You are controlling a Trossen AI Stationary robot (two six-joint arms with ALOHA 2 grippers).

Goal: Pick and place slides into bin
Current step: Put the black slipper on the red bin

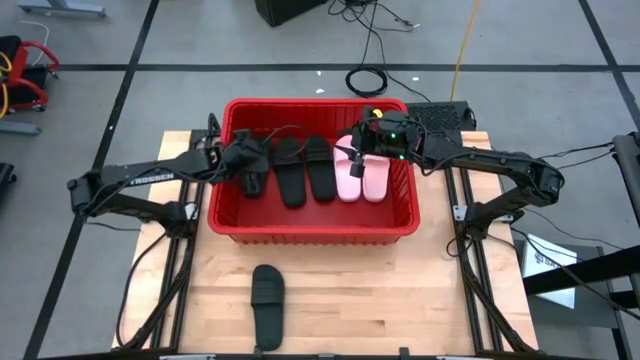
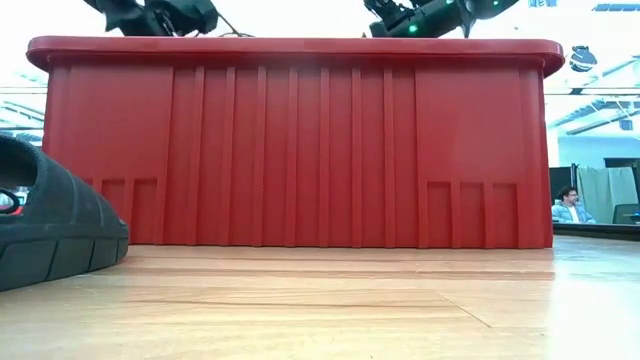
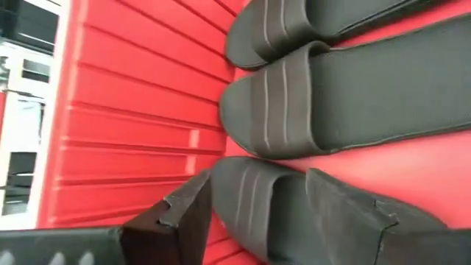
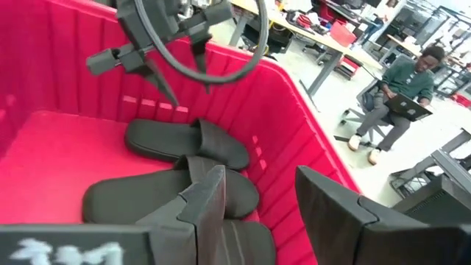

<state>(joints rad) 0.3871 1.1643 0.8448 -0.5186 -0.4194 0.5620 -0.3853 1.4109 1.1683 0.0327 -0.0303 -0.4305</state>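
The red bin (image 1: 225,215) stands mid-table. Three black slides (image 1: 291,172) and two pale pink slides (image 1: 361,178) lie flat on its floor. Another black slide (image 1: 267,305) lies on the table near the front edge, also at the low view's left (image 2: 50,235). My left gripper (image 3: 257,184) hangs open over the bin's left part, above the leftmost black slide (image 3: 254,206), its fingers apart and clear of it. My right gripper (image 4: 261,177) is open over the bin just right of its middle, above the left pink slide, with nothing between its fingers.
The bin's tall walls (image 2: 300,150) surround the slides inside. Bare wooden table (image 1: 380,300) lies in front of the bin. A person (image 4: 401,81) sits with a laptop in the room beyond the table. Cables (image 1: 372,78) lie on the floor behind.
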